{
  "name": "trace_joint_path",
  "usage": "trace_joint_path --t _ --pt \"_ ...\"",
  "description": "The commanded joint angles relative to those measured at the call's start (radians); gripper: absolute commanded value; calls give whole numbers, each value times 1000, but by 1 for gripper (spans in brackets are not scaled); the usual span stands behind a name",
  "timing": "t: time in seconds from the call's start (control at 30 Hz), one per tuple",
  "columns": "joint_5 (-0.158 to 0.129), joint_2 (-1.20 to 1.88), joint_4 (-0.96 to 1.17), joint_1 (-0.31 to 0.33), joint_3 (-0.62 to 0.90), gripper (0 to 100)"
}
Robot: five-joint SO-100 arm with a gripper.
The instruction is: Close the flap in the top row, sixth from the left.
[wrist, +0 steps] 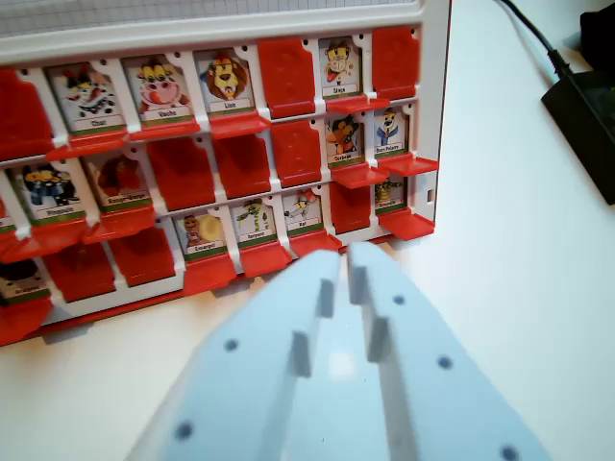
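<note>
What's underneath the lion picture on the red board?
Under the lion card a red flap lies shut, so its picture is hidden. One row lower, a card labelled Serpent stands open.

A white table [519, 288] carries a red flap board [221, 144] and a black box [588, 125].

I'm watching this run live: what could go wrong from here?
The hand sits low by the bottom row. Reaching the top-row monkey card means crossing the raised middle-row card below it, which it might knock flat. The board is cropped at the left, so counting to sixth could slip.
</note>
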Motion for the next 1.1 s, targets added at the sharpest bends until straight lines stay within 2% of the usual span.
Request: trace_joint_path --t 0.0,0.13,0.3,0.4,0.57,0.63,0.87,1.07 --pt "-15 181 71 -5 6 0" --pt "-11 279 109 -26 38 0" --pt "-31 468 156 -49 140 0" --pt "-29 572 253 -60 160 0" --pt "-21 660 344 -64 155 0" --pt "-8 660 362 -67 138 0" --pt "11 660 383 -74 84 0" --pt "14 660 433 -72 48 0"
